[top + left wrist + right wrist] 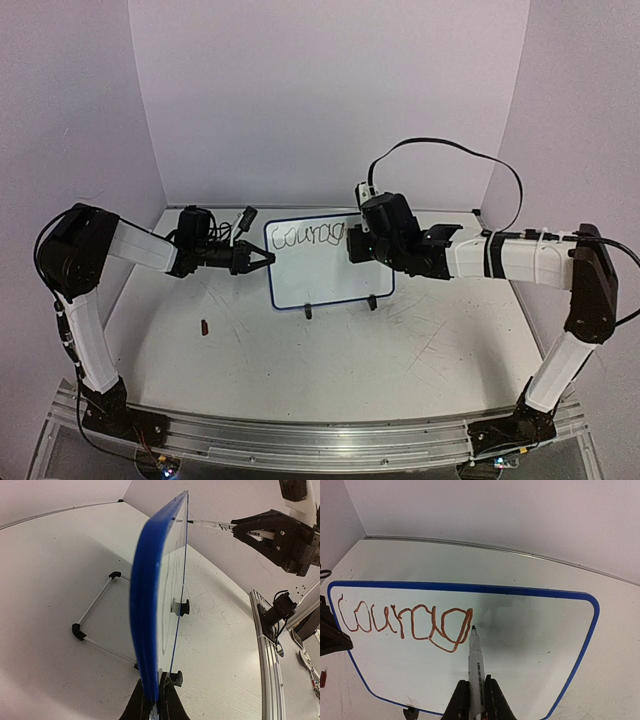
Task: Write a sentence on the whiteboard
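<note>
Closest thing to my right wrist cam is my right claw [476,694], clenched tight around a marker [475,662] that sticks straight out from between the fingers. The marker's dark tip is just off the whiteboard [530,645], right beside the last loop of the sentence [402,622]. That reads "Courag" at this point, in loopy reddish-brown letters along the board's upper left.

Meanwhile my left claw [155,702] is clamped shut on the board's blue frame, one finger on each side of its left edge. From that wrist cam I'm basically looking at the board edge-on, with a thin wire stand [95,605] showing behind it.

The board stands on two black clip feet [308,311], leaning back a bit. It's around the middle of the tabletop [430,350], closer to the far edge than the near one.

There's also a small reddish-brown thing [203,326] lying toward the tabletop's left side, well apart from the board. It's the marker's cap.
</note>
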